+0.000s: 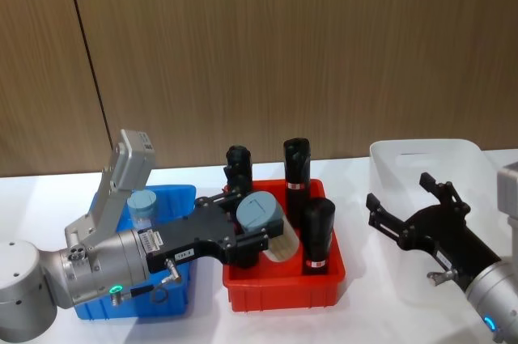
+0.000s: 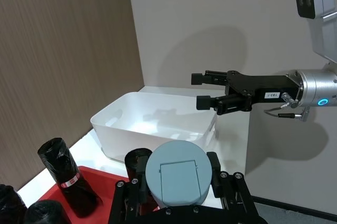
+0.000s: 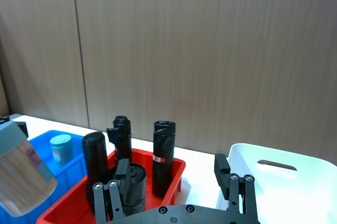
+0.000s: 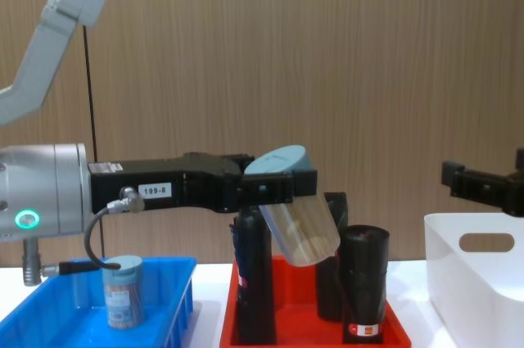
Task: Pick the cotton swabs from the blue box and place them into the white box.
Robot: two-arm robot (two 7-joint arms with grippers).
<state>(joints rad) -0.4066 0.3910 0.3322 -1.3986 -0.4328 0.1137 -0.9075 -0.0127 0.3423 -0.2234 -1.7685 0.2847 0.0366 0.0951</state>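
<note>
My left gripper [image 1: 252, 231] is shut on a cotton swab jar [image 1: 264, 221] with a grey-blue lid, held tilted in the air above the red tray [image 1: 283, 291]. In the chest view this jar [image 4: 295, 221] partly hides the black cylinders. A second cotton swab jar [image 1: 142, 206] stands upright in the blue box [image 1: 182, 194] at the left. At the right stands the white box [image 1: 421, 154], and my right gripper [image 1: 401, 194] hovers open and empty over its near side.
Several tall black cylinders [image 1: 296, 162] with red-white labels stand in the red tray between the two boxes, right under the held jar. A wooden wall closes off the back. Bare white table lies in front of the tray.
</note>
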